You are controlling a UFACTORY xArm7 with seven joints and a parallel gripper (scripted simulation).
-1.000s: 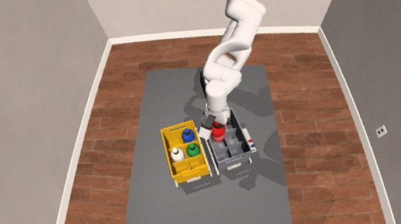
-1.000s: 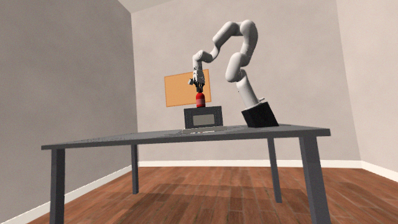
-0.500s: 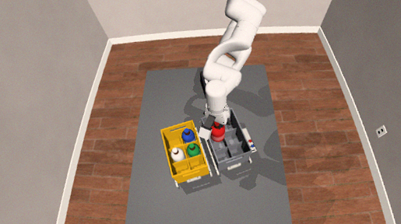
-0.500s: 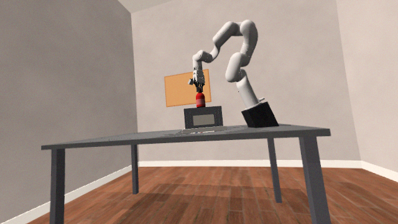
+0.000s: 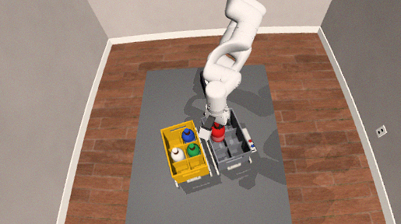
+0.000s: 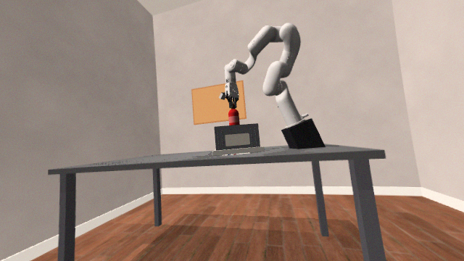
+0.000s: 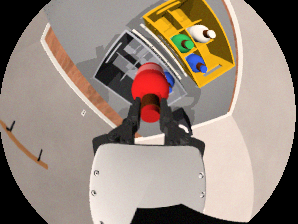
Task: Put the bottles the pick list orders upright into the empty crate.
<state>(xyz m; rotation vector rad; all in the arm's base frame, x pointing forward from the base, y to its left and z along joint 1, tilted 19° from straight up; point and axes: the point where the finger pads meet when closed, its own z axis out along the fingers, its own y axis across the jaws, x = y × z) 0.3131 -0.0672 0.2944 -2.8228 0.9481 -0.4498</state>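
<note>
So the gripper (image 6: 232, 106) is clamped on the neck of the red bottle (image 5: 218, 133), holding it upright over the gray crate (image 5: 244, 133) at frame center. 3 bottles sit in the yellow crate (image 5: 169, 159) just left.

An orange panel (image 6: 218, 102) hangs on the wall; an outlet (image 5: 381, 130) sits low.
</note>
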